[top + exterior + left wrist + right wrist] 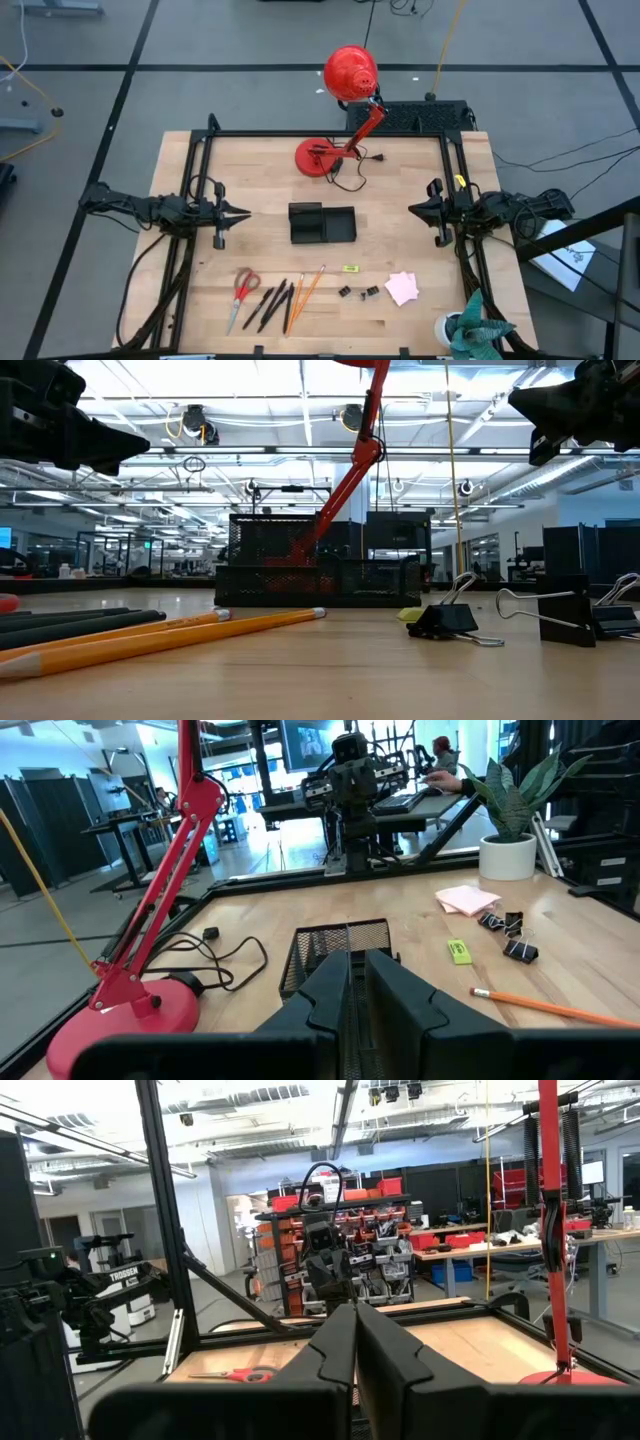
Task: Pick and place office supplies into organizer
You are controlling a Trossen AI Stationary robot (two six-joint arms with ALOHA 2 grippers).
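The left pincer (pixel 240 212) hovers over the desk (pixel 250 160) with its fingers nearly together, grasping nothing; the right pincer (pixel 415 208) faces it from the opposite side, clenched and empty; the black organizer (pixel 322 223) sits between the two, well apart from each; nearer the front edge, below both pincers, lie the red-handled scissors (pixel 243 288), black pens (pixel 268 303), orange pencils (pixel 303 292), yellow piece (pixel 350 268), black clips (pixel 358 292) and pink sticky-note pad (pixel 402 288); the red lamp (pixel 340 110) stands behind the organizer.
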